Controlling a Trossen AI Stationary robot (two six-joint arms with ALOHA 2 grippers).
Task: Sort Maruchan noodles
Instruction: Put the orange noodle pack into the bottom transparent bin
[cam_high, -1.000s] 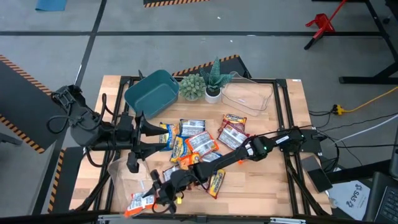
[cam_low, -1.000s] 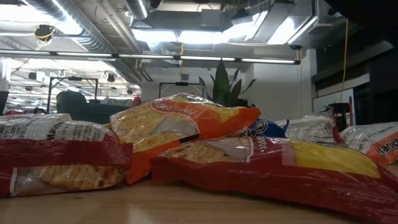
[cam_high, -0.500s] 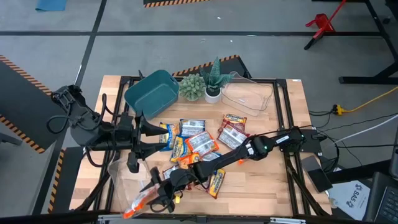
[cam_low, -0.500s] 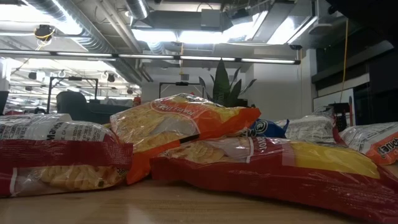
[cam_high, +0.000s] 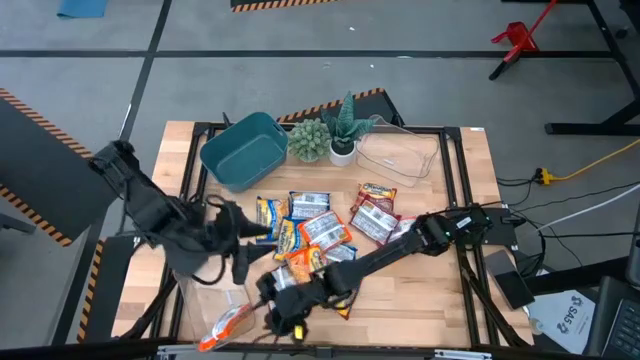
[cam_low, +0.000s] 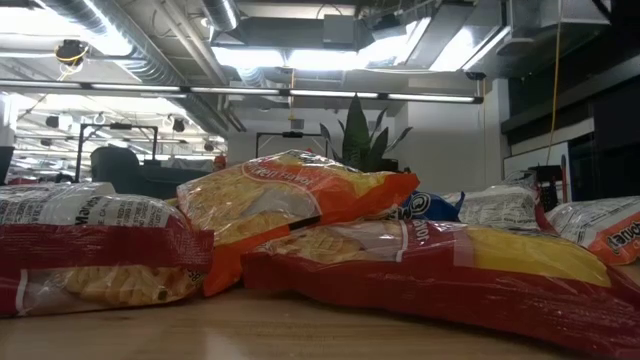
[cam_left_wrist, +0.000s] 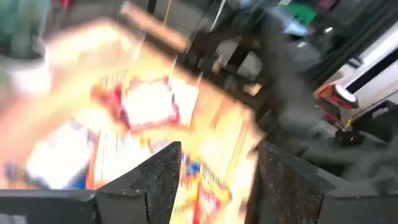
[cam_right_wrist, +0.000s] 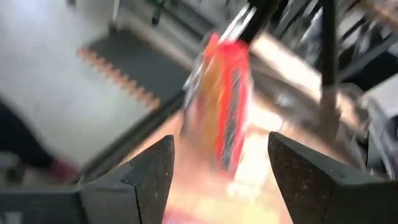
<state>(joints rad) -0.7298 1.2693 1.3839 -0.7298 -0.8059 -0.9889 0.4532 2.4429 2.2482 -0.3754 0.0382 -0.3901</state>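
Several Maruchan noodle packets (cam_high: 320, 230) lie in a loose heap at the table's middle. In the low view an orange one (cam_low: 290, 190) leans on a red one (cam_low: 430, 265). One red-orange packet (cam_high: 228, 325) lies tipped at the near end of a clear tub (cam_high: 200, 285) by the near left corner; it also shows ahead of my right fingers (cam_right_wrist: 224, 106). My right gripper (cam_high: 272, 312) stands open just right of that packet, apart from it. My left gripper (cam_high: 245, 238) hangs open over the heap's left side (cam_left_wrist: 217, 180), nothing between its fingers.
A teal bin (cam_high: 243, 150) stands at the far left. Two small potted plants (cam_high: 325, 138) are at the far middle, and a second clear tub (cam_high: 398, 158) at the far right. Bare wood (cam_high: 430, 300) lies near and to the right of the heap.
My right gripper has let go of the red-orange packet and drawn back toward the table's right. The packet now lies tipped at the tub's near end. My left gripper has sunk toward the heap, tipping down and rolling.
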